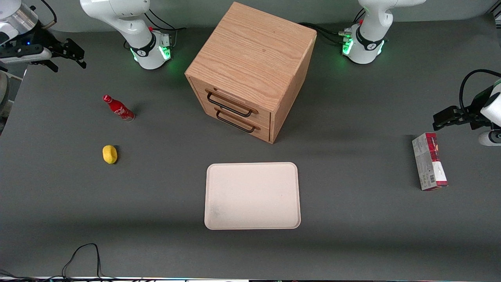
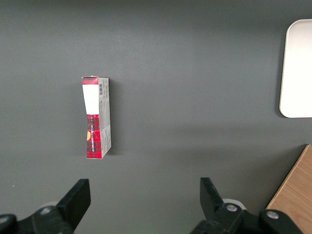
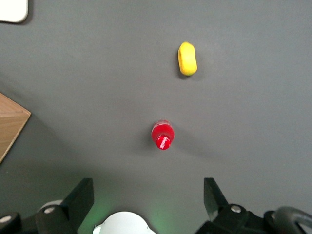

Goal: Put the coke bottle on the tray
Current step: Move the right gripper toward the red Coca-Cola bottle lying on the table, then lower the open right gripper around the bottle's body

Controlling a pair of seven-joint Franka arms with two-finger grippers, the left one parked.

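The coke bottle (image 1: 118, 108), small and red with a red cap, stands upright on the grey table toward the working arm's end. In the right wrist view I see it from above (image 3: 162, 135). The cream tray (image 1: 253, 196) lies flat nearer the front camera than the wooden drawer cabinet; a corner of it shows in the right wrist view (image 3: 13, 10). My right gripper (image 1: 64, 55) hangs high above the table's edge, farther from the front camera than the bottle, open and empty (image 3: 147, 195).
A yellow lemon (image 1: 110, 154) lies nearer the front camera than the bottle (image 3: 187, 58). A wooden two-drawer cabinet (image 1: 250, 70) stands mid-table. A red-and-grey carton (image 1: 429, 161) lies toward the parked arm's end. A black cable (image 1: 82, 258) lies at the table's front edge.
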